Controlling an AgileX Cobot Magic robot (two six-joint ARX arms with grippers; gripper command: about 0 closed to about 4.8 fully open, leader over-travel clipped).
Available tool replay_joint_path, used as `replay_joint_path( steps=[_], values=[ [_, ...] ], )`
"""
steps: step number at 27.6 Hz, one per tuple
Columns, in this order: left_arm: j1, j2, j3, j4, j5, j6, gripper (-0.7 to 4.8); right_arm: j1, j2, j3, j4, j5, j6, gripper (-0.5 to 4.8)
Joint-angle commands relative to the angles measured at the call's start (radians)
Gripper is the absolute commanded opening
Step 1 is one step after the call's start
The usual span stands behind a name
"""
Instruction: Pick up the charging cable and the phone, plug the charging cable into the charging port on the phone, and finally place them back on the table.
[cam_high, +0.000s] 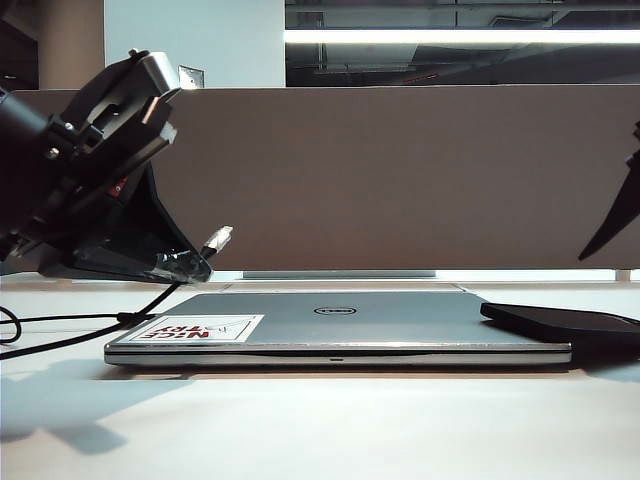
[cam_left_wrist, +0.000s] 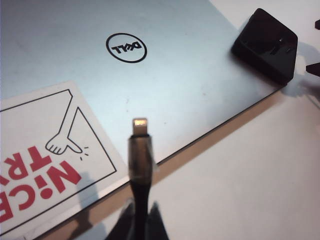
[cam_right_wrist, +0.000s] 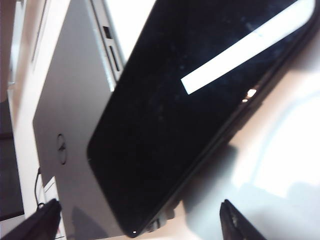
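Observation:
My left gripper (cam_high: 193, 264) hovers over the laptop's left end, shut on the charging cable (cam_high: 213, 243). In the left wrist view the silvery plug (cam_left_wrist: 140, 124) sticks out past the fingertips (cam_left_wrist: 158, 224), above the laptop lid. The black cord (cam_high: 60, 335) trails down onto the table (cam_high: 320, 430). The phone (cam_high: 560, 323) lies flat at the right, one end resting on the laptop's edge. My right gripper (cam_right_wrist: 137, 212) is open just above the phone (cam_right_wrist: 200, 100), straddling its near end without touching it. Only one dark finger (cam_high: 612, 225) shows in the exterior view. The charging port cannot be made out.
A closed silver Dell laptop (cam_high: 340, 330) with a red-lettered sticker (cam_high: 205, 328) lies across the middle of the table. A grey-brown divider panel (cam_high: 400, 180) stands right behind it. Bare white tabletop (cam_left_wrist: 240, 175) lies in front of the laptop.

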Motion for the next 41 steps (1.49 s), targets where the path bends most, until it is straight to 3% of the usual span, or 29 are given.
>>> replay_joint_path(
  steps=[1, 7, 12, 41],
  values=[
    [-0.001, -0.003, 0.002, 0.014, 0.000, 0.005, -0.06, -0.001, 0.010, 0.006, 0.022, 0.013, 0.001, 4.30],
    [-0.001, -0.003, 0.002, 0.014, 0.000, 0.005, -0.06, -0.034, 0.051, 0.006, 0.085, 0.000, 0.026, 4.27],
    [-0.001, -0.003, 0.002, 0.016, 0.000, 0.005, -0.06, -0.099, 0.070, 0.006, 0.144, -0.074, 0.071, 4.28],
    [-0.001, -0.003, 0.002, 0.021, 0.000, 0.005, -0.06, -0.092, 0.192, 0.006, 0.187, -0.056, 0.100, 4.31]
  ],
)
